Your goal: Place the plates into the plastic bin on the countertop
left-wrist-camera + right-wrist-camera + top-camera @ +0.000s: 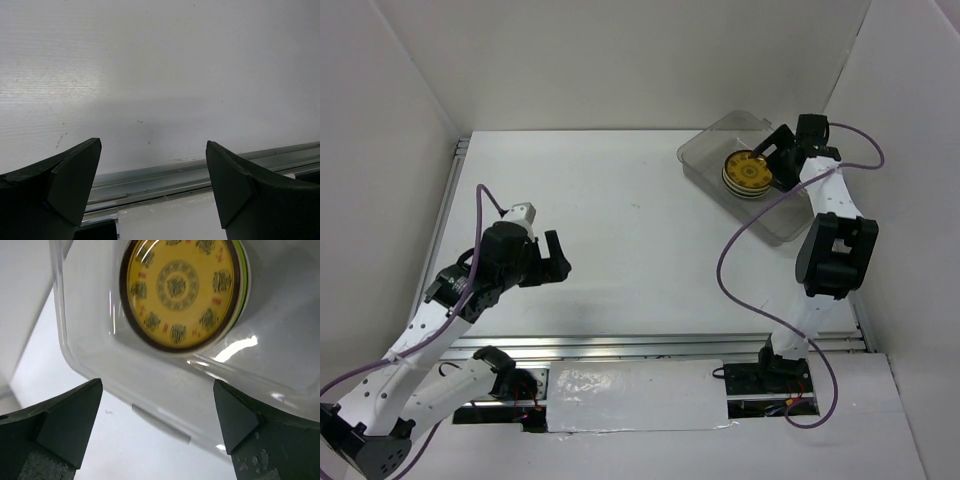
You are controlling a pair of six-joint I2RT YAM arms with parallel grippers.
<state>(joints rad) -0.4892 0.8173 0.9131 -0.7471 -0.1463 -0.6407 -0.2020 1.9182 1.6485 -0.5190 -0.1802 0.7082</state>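
Top external: the plastic bin (703,150) sits at the far right corner of the tabletop (640,220). Inside it is a stack of plates (748,176); how many I cannot count. The right hand (766,152) hovers just beside the stack's right edge, above the bin. The left hand (558,258) hangs on the left, well apart from the bin, so the right arm is plainly the nearer one.

Left wrist: the left hand (154,144) has its fingers spread, nothing between them, only bare tabletop (160,65) and a metal rail (200,172) below.

Right wrist: the right hand (157,386) is spread wide and empty. The mustard plate (180,290) tops the stack, straight ahead of the fingers, inside the bin wall (85,345). A lime green edge (244,275) peeks from under it.
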